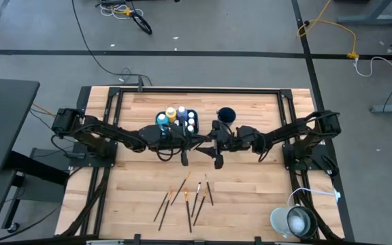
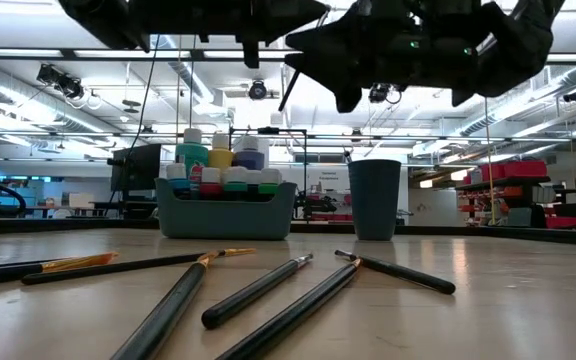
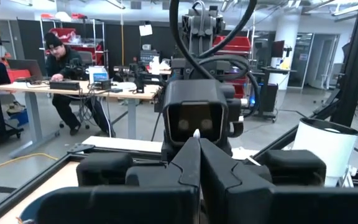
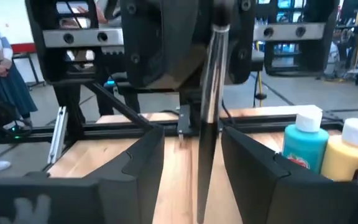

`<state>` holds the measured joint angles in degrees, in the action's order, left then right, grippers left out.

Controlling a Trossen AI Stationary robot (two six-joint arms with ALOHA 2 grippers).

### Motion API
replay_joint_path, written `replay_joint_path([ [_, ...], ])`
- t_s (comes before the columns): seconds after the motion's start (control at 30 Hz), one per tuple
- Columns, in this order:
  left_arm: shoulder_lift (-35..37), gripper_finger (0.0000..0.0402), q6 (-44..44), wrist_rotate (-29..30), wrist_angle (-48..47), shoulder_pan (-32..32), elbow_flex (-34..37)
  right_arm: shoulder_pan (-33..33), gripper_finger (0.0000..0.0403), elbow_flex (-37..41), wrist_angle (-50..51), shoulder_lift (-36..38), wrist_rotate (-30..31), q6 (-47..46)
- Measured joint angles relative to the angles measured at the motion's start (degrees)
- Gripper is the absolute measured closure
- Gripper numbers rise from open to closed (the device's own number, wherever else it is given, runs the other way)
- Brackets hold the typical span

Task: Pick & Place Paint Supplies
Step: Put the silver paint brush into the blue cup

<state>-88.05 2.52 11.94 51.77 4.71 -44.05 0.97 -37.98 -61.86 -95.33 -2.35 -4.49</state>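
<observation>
Handover mid-air: left gripper (image 3: 199, 163) pinched on thin brush (image 4: 209, 118), right gripper (image 4: 191, 163) wide around it w/o contact. Light, stiff, slick handle — prob best taken mid-shaft.

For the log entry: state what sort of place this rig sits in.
Probably a robotics lab or workshop. Beyond the wooden table lies an open hall with ceiling strip lights, a person working at a bench of equipment, and red storage shelving.

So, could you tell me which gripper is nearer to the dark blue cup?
Right. The right gripper hovers just in front of the cup; the left gripper is farther off, in front of the tray of paint bottles.
</observation>
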Motion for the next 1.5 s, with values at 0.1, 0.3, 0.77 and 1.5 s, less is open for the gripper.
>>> replay_joint_path([
  [0.1, 0.0, 0.04, -0.69, 0.0, 0.26, 0.0, -0.03, 0.0, 0.0261, -0.5, 1.13, 0.0, -0.02, 0.08],
  [0.3, 0.0, 0.0399, -1.49, -0.04, 0.36, 0.0, -0.03, 0.0, 0.0365, -0.57, 2.4, 0.0, 0.02, 0.57],
  [0.77, 0.0, 0.037, -1.49, 0.46, 0.13, 0.02, -0.05, -0.01, 0.0388, -0.57, 3.47, 0.39, 1.98, 0.04],
  [1.5, 0.0, 0.0359, -1.49, 0.86, -0.03, 0.07, -0.05, -0.18, 0.0389, -0.54, 41.51, 23.38, 25.94, 5.95],
])
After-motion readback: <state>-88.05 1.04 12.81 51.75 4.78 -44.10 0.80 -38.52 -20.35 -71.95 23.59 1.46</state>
